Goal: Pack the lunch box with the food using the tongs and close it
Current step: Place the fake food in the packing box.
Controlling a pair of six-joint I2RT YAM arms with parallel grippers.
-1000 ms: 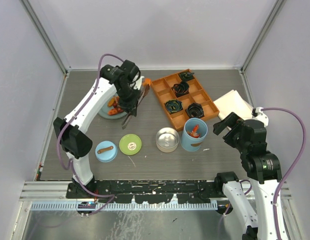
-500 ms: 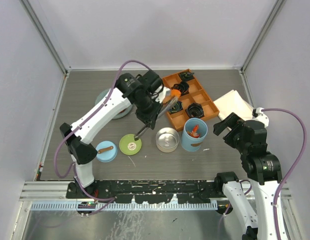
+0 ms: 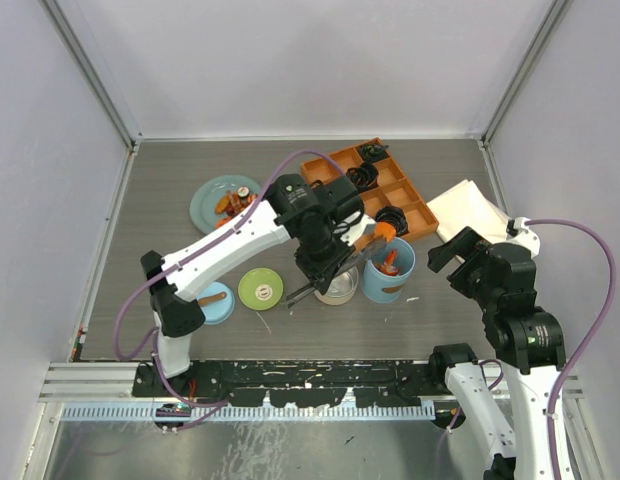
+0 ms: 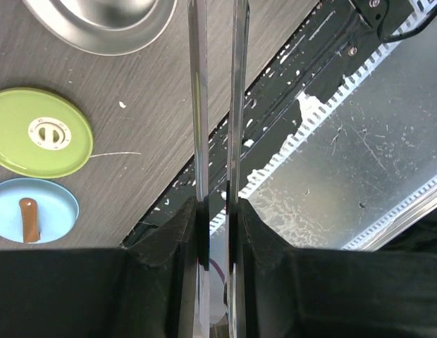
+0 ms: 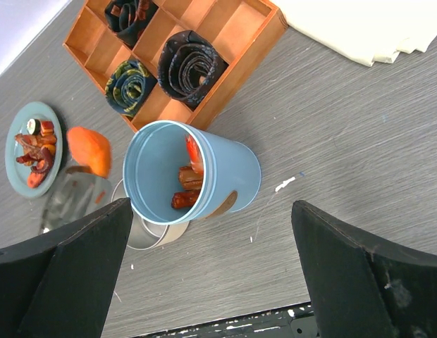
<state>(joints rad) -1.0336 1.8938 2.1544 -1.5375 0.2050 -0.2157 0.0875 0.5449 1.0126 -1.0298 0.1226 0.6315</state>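
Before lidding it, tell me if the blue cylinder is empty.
No, red and orange chunks lie inside the cylinder.

A light-blue cylinder (image 5: 236, 179) holds orange-red chunks (image 5: 189, 176); the tray (image 5: 236, 21) is orange, its coils (image 5: 187, 67) black; green lid (image 4: 14, 134), blue lid (image 4: 56, 208).

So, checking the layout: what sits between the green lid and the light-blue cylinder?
The steel tin, partly under the left gripper and its tongs, as the top view shows.
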